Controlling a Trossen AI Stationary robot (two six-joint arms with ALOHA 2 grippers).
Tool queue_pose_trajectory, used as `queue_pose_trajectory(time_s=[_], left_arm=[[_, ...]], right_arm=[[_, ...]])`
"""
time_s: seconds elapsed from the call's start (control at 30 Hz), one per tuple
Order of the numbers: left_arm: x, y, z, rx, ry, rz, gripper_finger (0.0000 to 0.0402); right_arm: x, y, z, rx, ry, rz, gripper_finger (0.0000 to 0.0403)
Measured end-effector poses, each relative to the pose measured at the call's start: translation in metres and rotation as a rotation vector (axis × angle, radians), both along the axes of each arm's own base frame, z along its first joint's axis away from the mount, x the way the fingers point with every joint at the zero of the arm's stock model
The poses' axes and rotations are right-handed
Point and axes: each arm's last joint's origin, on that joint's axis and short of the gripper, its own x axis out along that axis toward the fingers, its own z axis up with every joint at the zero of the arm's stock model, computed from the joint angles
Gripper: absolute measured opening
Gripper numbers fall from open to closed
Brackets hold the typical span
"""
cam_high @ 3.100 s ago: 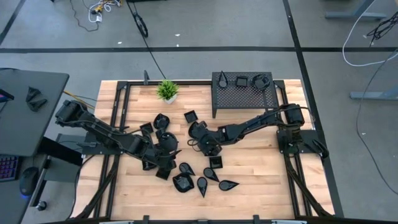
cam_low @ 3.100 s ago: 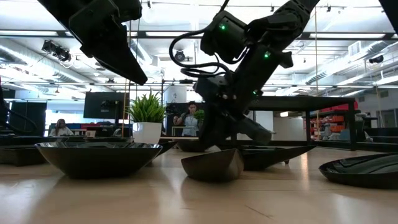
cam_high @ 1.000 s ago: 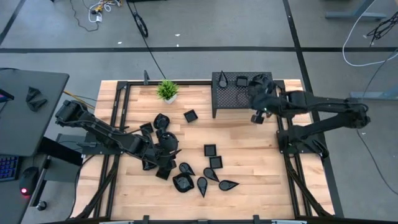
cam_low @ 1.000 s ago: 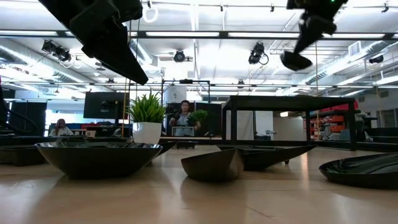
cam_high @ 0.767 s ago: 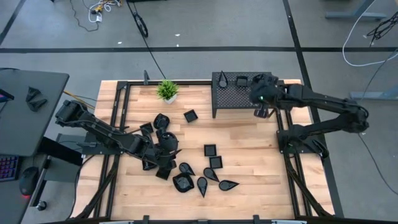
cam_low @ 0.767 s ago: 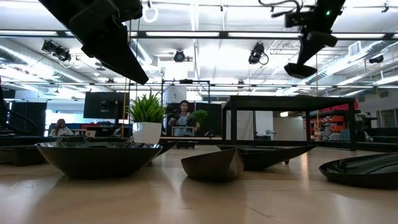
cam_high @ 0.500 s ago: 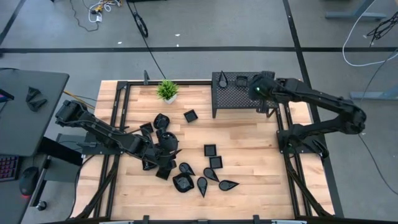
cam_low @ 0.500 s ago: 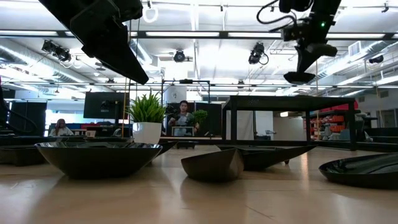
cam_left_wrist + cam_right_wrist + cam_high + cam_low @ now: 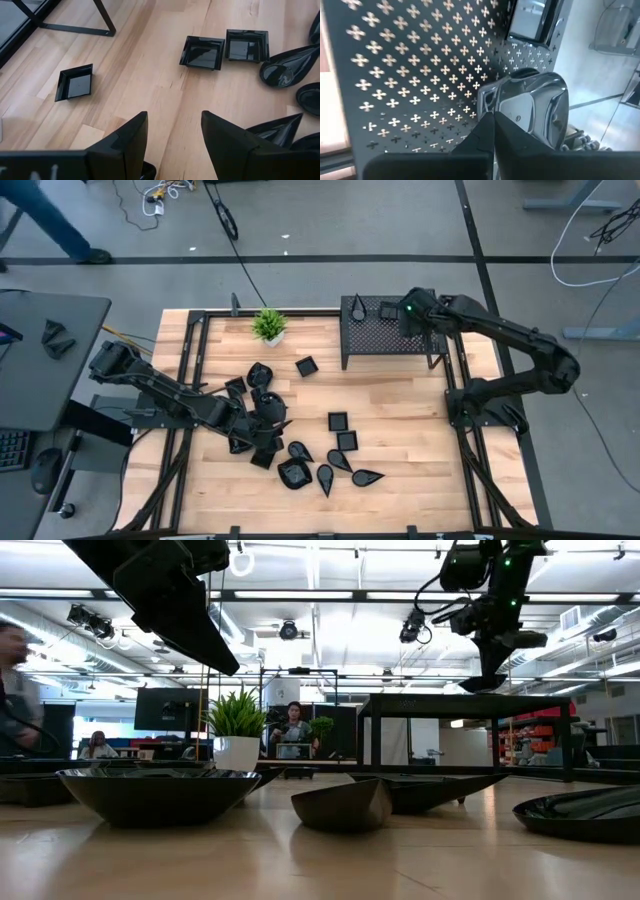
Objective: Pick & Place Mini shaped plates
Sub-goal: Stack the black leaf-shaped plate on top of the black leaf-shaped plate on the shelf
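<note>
The right pincer (image 9: 493,131) is up over the black perforated rack (image 9: 390,330) at the far side of the table (image 9: 400,430), with its fingers pressed together on the rim of a rounded glossy dish (image 9: 532,112). In the right wrist view the dish sits just above the cross-punched rack top, and in the low view it hangs a little over the rack's top edge (image 9: 485,682). I can't tell if it's actually touching the metal. A square plate (image 9: 387,311) and a pointed one (image 9: 357,306) already lie on the rack's far edge.

The left pincer (image 9: 172,137) is over by the middle-left of the table, fingers spread with nothing between them, hovering over bare wood next to the pile. In its own view there's one square plate (image 9: 75,82) off by itself, then two more squares (image 9: 202,51) side by side, and teardrop ones (image 9: 287,65) crowding in at the edge.

From above, the rest of the mini plates are scattered around the middle of the table: a cluster (image 9: 255,380) right by the left pincer, a lone square (image 9: 306,366) farther back, and a loose bunch of squares and teardrops (image 9: 335,460) nearer the front. A small green potted plant (image 9: 269,326) stands at the back edge, left of the rack.

A person (image 9: 292,730) shows way off in the room behind.
</note>
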Motion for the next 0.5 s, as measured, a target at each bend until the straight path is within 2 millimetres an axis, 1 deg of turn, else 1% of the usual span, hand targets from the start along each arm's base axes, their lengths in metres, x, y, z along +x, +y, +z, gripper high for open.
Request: queue_pose_trajectory(time_s=[0.17, 0.5], left_arm=[[0.0000, 0.0000, 0.0000, -0.001, 0.000, 0.000, 0.0193], [0.0000, 0.0000, 0.0000, -0.001, 0.000, 0.001, 0.0193]], right_arm=[[-0.0011, -0.0060, -0.0026, 0.044, -0.026, -0.009, 0.0008], [-0.0007, -0.0062, -0.0032, 0.076, -0.053, 0.000, 0.0008]])
